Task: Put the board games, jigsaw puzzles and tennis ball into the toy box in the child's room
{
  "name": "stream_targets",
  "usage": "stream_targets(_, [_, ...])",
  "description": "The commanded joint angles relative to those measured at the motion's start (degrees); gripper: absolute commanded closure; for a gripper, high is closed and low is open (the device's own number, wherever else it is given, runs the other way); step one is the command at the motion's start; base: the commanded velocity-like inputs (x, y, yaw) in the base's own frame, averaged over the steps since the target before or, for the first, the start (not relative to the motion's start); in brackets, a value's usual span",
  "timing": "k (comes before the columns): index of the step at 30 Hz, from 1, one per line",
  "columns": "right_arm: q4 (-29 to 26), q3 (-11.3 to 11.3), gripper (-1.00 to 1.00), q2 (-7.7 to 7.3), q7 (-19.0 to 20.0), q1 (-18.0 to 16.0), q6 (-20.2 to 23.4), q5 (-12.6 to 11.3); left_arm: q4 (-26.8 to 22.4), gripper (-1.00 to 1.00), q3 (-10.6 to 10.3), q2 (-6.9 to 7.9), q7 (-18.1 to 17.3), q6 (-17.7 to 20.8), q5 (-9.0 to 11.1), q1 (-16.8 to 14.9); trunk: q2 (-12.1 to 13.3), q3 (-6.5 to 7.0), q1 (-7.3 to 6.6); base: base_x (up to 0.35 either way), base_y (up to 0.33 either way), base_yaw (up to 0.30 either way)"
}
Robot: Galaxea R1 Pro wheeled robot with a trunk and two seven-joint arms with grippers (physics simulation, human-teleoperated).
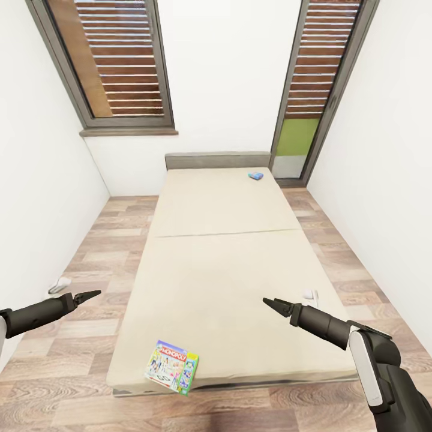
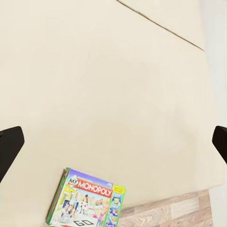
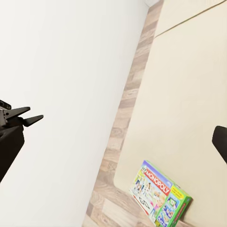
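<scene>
That Monopoly board game (image 1: 172,366) at the bed's (image 1: 228,264) near edge looks light, stiff and flat, best pinched across an overhanging side, with both the left gripper (image 1: 90,295) and right gripper (image 1: 271,303) empty and wide open.

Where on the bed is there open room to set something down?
Most of the bed is bare, between the Monopoly box at its near edge and the small blue box by the headboard. Nowhere is crowded; only those two spots are taken.

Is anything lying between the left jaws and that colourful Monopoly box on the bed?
Nothing visible: only bare cream mattress lies between the left gripper and the colourful Monopoly box.
</scene>
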Motion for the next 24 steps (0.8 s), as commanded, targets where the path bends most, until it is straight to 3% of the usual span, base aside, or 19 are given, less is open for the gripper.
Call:
stream_targets(1, [0.0, -0.1, -1.0, 0.0, 0.1, 0.0, 0.3, -0.1, 0.0, -1.0, 0.1, -0.02, -0.4, 0.4, -0.3, -0.1, -0.1, 0.01, 0.02, 0.0, 0.0, 0.0])
stream_targets(24, [0.1, 0.0, -1.0, 0.35, -0.1, 0.0, 0.3, 0.0, 0.0, -1.0, 0.2, 0.07, -0.6, 0.5, -0.2, -0.1, -0.1, 1.96, 0.02, 0.0, 0.0, 0.0])
